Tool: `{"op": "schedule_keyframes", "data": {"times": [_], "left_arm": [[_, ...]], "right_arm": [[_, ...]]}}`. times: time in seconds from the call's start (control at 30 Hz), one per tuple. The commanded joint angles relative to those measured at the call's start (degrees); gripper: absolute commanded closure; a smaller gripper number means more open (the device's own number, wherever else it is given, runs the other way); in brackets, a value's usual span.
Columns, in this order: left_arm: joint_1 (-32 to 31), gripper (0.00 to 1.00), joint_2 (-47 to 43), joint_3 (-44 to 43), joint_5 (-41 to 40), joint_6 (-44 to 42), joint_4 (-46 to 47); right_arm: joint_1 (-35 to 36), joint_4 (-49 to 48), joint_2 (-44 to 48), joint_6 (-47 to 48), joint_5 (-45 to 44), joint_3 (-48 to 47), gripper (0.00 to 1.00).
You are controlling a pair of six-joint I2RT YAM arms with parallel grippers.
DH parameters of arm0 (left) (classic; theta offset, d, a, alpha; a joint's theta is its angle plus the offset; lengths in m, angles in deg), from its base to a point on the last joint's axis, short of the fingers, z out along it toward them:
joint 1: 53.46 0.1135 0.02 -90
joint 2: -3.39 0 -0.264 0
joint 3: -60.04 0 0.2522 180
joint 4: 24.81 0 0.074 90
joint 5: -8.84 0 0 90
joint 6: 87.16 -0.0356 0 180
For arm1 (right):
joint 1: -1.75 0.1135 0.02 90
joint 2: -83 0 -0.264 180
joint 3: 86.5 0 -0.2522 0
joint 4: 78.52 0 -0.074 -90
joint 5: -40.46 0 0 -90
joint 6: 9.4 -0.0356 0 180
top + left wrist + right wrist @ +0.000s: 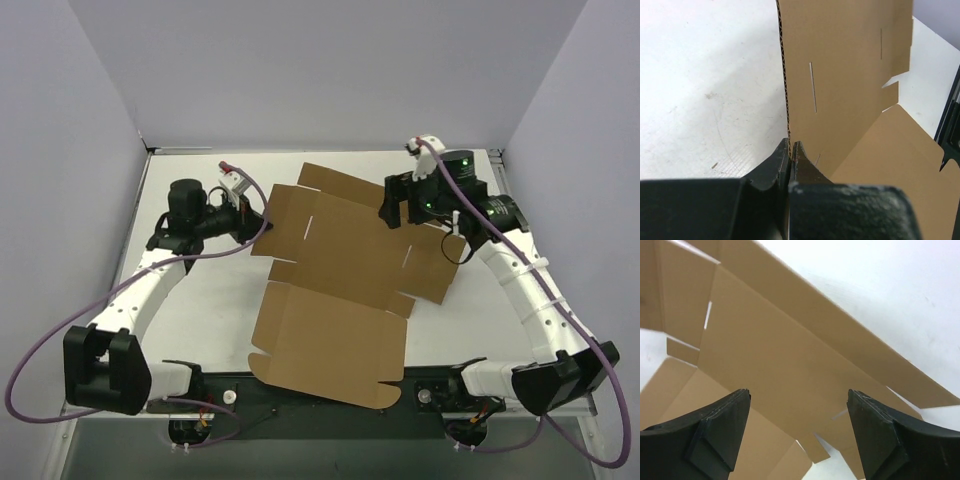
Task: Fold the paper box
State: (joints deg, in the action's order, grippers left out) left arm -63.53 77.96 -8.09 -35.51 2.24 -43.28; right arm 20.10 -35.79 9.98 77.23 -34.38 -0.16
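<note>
- White matte table (200, 320), faintly scuffed and scratched, stands between plain pale grey-lilac walls (330, 70).
- The paper box (340, 270) lies opened out as a die-cut sheet across the middle of the table. It is plain, unmarked brown cardboard.
- The sheet is made of angular panels joined at creases, with side flaps, small notched tabs and a few thin straight slits. Its near panel has rounded corners and reaches over the dark strip (300, 395) between the arm bases.
- In the left wrist view the cut edge of the cardboard shows its fine corrugated fluting.
- The left gripper (791, 147) has its black, rough-cast fingers pressed together on the left edge of the paper box, pinching that thin edge between them.
- The right gripper (799, 405) hangs over the far right part of the sheet with its jaws spread wide. The dark wedge-shaped fingers (720, 430) are well apart, with smooth cardboard visible below the gap and nothing held.
- Both arms have glossy white curved links with black joints. A purple cable (40, 370) loops along each.
</note>
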Motion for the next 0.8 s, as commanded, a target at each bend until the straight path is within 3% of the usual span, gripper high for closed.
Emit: {"op": "schedule_keyframes", "data": {"times": [0.0, 0.5, 0.77], "left_arm": [[0.13, 1.00, -4.95, 0.05, 1.72, -6.87, -3.37], [-0.74, 1.00, -8.91, -0.56, 4.89, -10.12, -7.77], [-1.27, 1.00, -9.61, -0.65, 5.50, -10.56, -8.30]], "right_arm": [[4.41, 2.84, -4.50, 9.36, -2.77, -4.47, 0.20], [4.59, 3.90, -10.65, 21.03, 5.05, -12.82, 0.18], [4.59, 3.90, -16.72, 26.58, 1.89, -15.02, 0.19]]}}
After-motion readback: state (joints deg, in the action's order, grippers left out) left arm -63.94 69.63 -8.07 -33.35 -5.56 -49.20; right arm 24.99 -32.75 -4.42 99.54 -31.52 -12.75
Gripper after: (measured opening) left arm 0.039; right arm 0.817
